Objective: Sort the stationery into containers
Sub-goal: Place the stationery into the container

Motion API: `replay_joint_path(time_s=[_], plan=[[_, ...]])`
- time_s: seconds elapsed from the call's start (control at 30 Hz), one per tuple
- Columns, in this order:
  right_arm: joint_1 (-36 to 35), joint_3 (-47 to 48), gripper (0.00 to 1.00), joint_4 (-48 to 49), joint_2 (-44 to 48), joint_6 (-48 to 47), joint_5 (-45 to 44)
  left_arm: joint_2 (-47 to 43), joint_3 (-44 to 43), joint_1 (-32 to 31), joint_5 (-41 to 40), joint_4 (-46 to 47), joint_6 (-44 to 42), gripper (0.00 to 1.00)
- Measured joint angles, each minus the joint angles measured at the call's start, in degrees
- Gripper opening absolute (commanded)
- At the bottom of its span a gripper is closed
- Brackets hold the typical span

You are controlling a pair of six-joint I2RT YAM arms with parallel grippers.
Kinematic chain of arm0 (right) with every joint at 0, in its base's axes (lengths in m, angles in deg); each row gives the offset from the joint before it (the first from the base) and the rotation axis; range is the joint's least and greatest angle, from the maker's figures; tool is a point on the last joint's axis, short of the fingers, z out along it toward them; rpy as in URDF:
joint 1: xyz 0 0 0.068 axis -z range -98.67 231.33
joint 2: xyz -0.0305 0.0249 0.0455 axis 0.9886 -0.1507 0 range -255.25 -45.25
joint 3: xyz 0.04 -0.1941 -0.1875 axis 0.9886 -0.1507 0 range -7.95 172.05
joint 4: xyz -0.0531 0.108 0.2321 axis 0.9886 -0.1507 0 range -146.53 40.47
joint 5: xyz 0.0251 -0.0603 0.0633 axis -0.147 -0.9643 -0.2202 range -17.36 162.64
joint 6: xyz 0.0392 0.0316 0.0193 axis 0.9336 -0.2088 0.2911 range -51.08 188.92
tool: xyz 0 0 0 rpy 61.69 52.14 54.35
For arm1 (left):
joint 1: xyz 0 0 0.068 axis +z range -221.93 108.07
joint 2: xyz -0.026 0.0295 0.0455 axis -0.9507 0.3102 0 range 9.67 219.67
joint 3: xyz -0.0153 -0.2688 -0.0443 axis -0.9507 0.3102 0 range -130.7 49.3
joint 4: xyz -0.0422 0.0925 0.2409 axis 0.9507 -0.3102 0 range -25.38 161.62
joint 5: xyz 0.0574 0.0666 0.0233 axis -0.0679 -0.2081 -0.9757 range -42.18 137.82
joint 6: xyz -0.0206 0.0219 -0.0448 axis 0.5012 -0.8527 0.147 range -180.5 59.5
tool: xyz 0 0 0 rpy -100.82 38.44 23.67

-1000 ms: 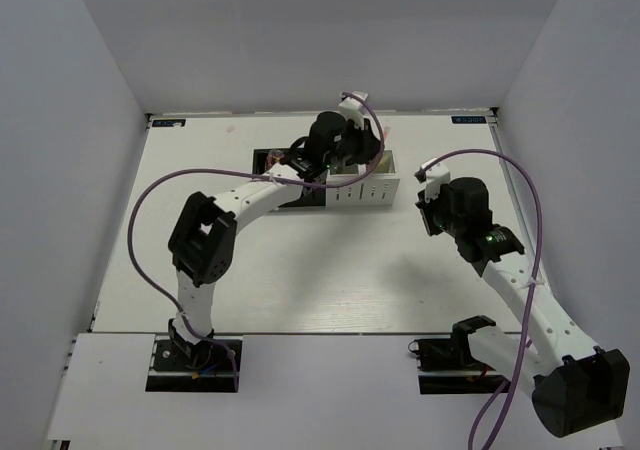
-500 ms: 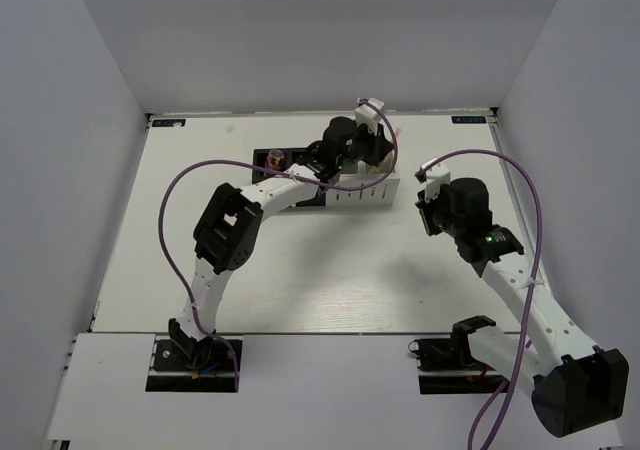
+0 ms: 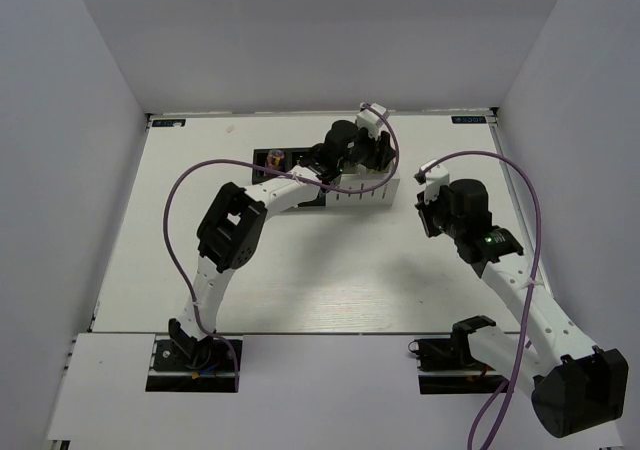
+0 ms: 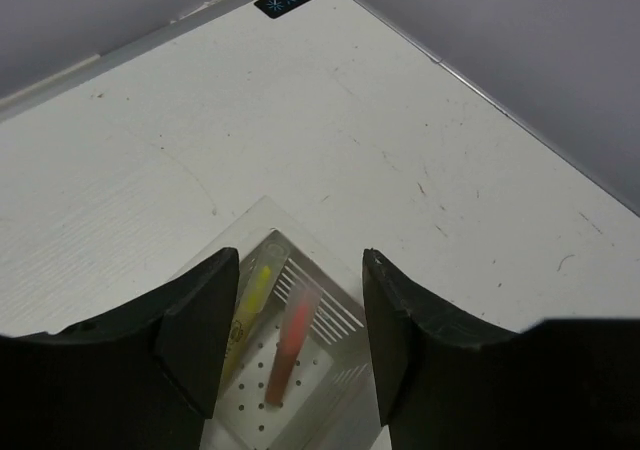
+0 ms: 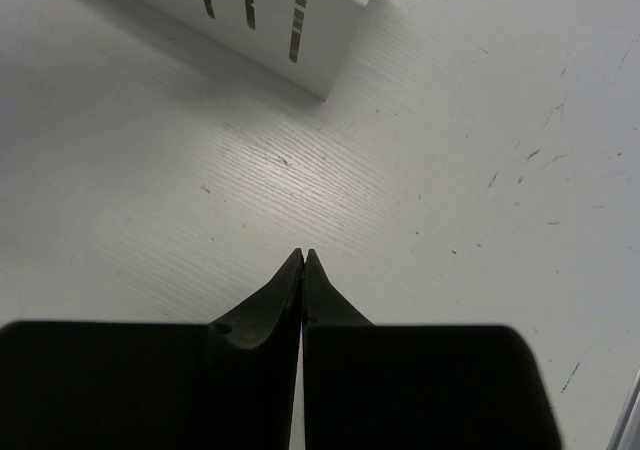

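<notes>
Cup (image 4: 335, 317), white and perforated, yellow stick (image 4: 256, 290) and reddish stick (image 4: 288, 345) inside

Top: overhead from rear, looking down. Wrists: close, angled downward. All share white containers (image 3: 365, 192).

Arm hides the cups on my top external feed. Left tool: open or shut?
Observer: Open. The left wrist view shows the left tool with its jaws spread above a white cup.
Operator: Anything in that cup?
Observer: Two sticks: a yellow stick and a blurred orange-red stick.
Operator: Right tool holding anything?
Observer: No. The right tool is shut on nothing, over the table.
</notes>
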Motion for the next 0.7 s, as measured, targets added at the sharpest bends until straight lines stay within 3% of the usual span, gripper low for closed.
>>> replay_joint_path(time_s=[0.2,0.27,0.33,0.4,0.43,0.5,0.53,0.57,0.6,0.63,0.7], plan=[[0.0,0.0,0.0,0.0,0.0,0.0,0.4,0.0,-0.6,0.0,-0.4,-1.7,0.0,0.64],[0.0,0.0,0.0,0.0,0.0,0.0,0.6,0.2,-1.9,0.0,-0.3,-2.7,0.1,0.61],[0.0,0.0,0.02,0.0,0.0,0.0,0.9,0.2,-3.1,-0.1,-0.2,-3.1,0.0,0.47],[0.0,0.0,0.15,0.0,0.1,0.0,1.2,0.2,-4.2,-0.4,0.0,-3.4,-0.3,0.32],[0.0,0.0,0.29,0.0,0.2,0.0,1.4,0.2,-4.6,-0.6,0.2,-3.5,-0.5,0.17],[0.0,0.0,0.47,-0.1,0.2,-0.2,2.1,-0.3,-4.9,-1.4,0.5,-4.3,-1.4,0.07],[0.0,0.0,0.68,-0.1,0.2,-0.1,2.4,-0.8,-4.7,-1.9,0.7,-5.0,-2.0,0.03],[0.0,0.0,0.78,-0.2,0.2,0.0,2.8,-1.7,-4.2,-2.4,0.6,-5.8,-2.6,0.03],[0.0,0.0,0.87,-0.2,0.2,-0.2,3.4,-3.2,-3.0,-3.0,0.1,-6.9,-3.2,0.05],[0.0,0.0,0.9,-0.3,0.2,-0.5,4.2,-5.4,-1.3,-3.6,-0.3,-8.4,-3.6,0.36],[0.0,0.0,0.9,-0.3,0.2,-0.3,5.6,-11.5,3.8,-4.5,-3.2,-12.1,-4.3,0.78]])
